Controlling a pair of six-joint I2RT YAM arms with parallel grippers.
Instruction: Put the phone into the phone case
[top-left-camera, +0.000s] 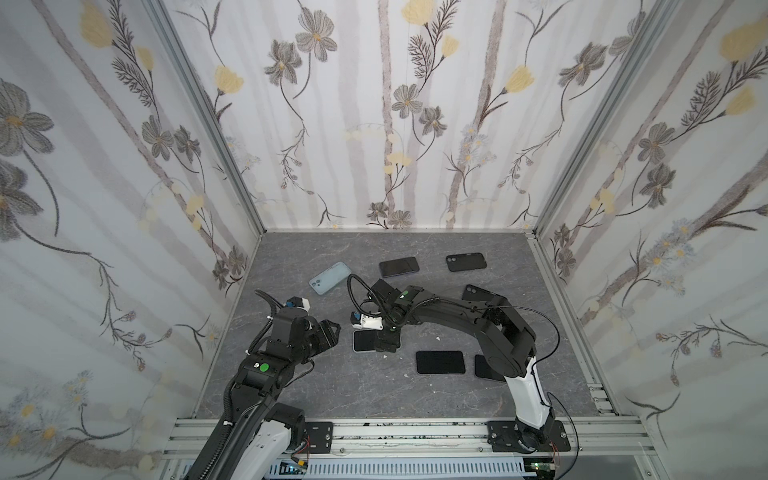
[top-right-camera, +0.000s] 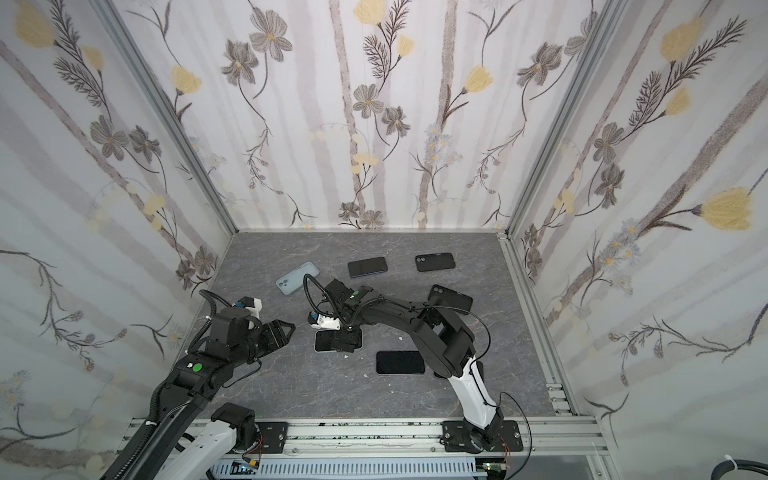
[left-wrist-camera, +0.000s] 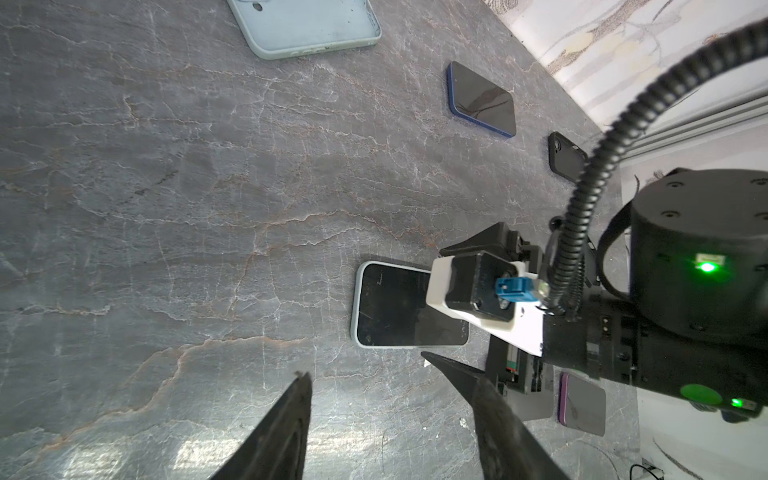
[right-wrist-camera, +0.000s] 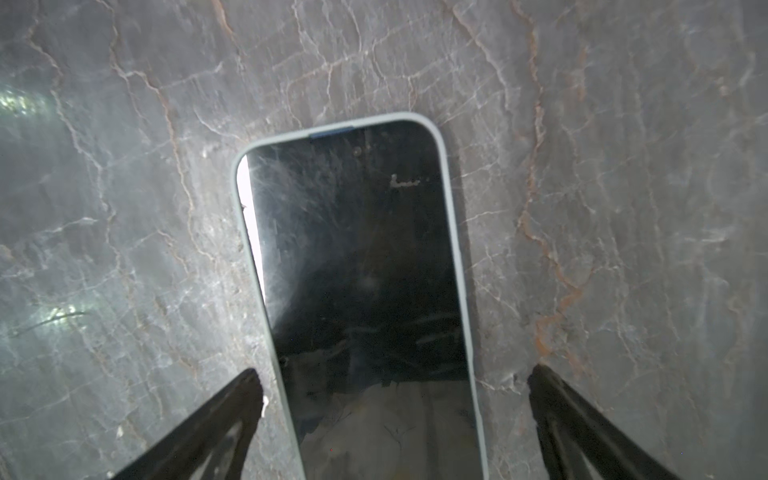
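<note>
On the surface (right-wrist-camera: 124, 208), right claw (right-wrist-camera: 395, 370) spread wide, empty, astride the phone (right-wrist-camera: 357, 270) in its pale phone case (right-wrist-camera: 451, 216); left claw (left-wrist-camera: 365, 363) parted, empty; no corner looks unseated.

My top views, near twins, look down from high over the whole bench (top-left-camera: 332, 386), left wrist view slants across it, right wrist view close over the pale-rimmed phone (right-wrist-camera: 365, 270) all four share.

No legible text, brand or number in any view. Small white mark (top-left-camera: 257, 365) beside green dot (top-left-camera: 263, 367) on left arm (top-left-camera: 249, 399), lower left in both top views: too small to read.
</note>
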